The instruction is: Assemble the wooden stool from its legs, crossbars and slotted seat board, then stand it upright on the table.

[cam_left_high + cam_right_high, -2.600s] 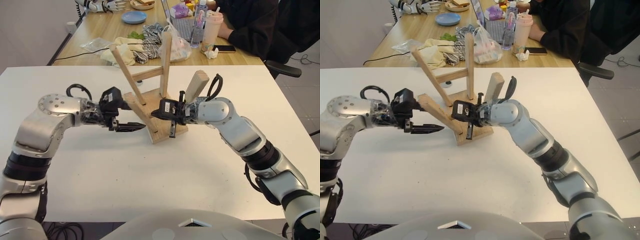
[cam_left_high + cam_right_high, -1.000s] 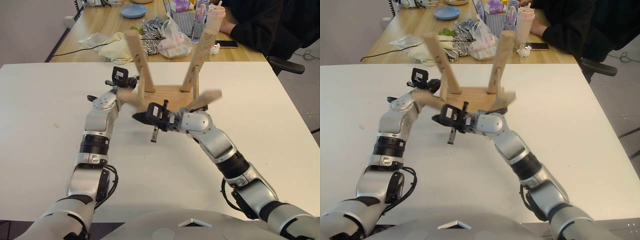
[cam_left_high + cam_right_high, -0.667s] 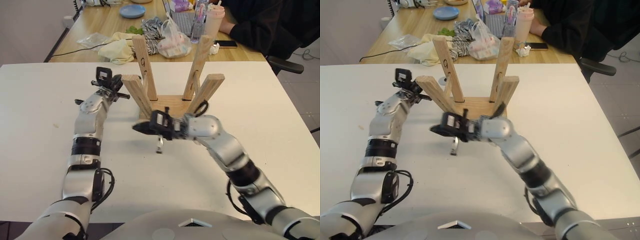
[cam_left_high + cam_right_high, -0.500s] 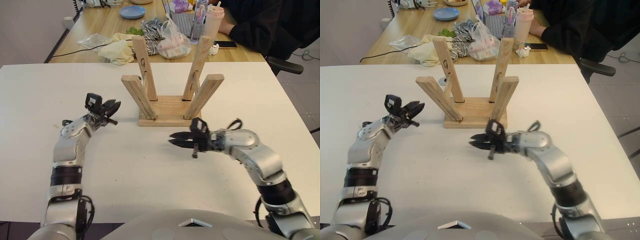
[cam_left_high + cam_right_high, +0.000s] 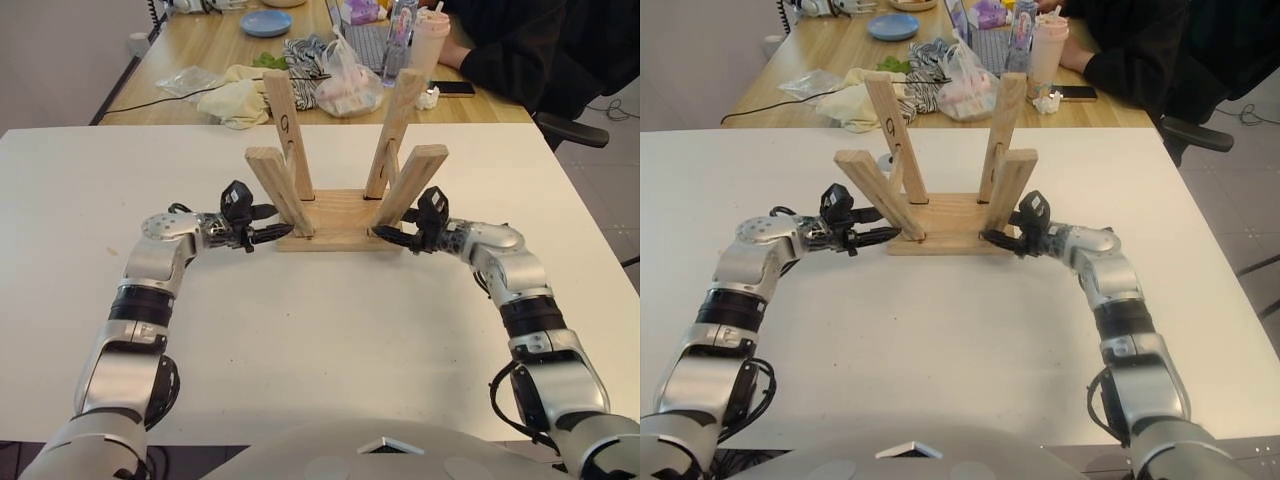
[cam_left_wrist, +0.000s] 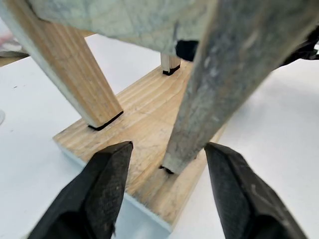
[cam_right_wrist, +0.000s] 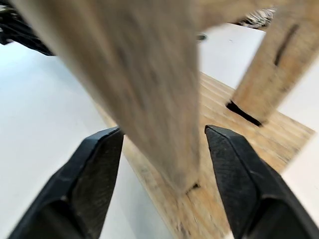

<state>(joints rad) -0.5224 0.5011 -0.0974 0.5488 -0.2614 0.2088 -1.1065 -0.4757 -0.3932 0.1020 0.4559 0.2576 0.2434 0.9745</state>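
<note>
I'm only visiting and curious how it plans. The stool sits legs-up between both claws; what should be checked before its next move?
1. Four legs standing in the seat board: ok.
2. Crossbars seated: cannot tell.
3. Left gripper open astride a front leg's base: ok.
4. Right gripper open astride the other front leg's base: ok.
5. Firm hold on the stool: not ok, both grippers are open.
6. Stool upright on the table: not ok, it rests legs-up.
</note>
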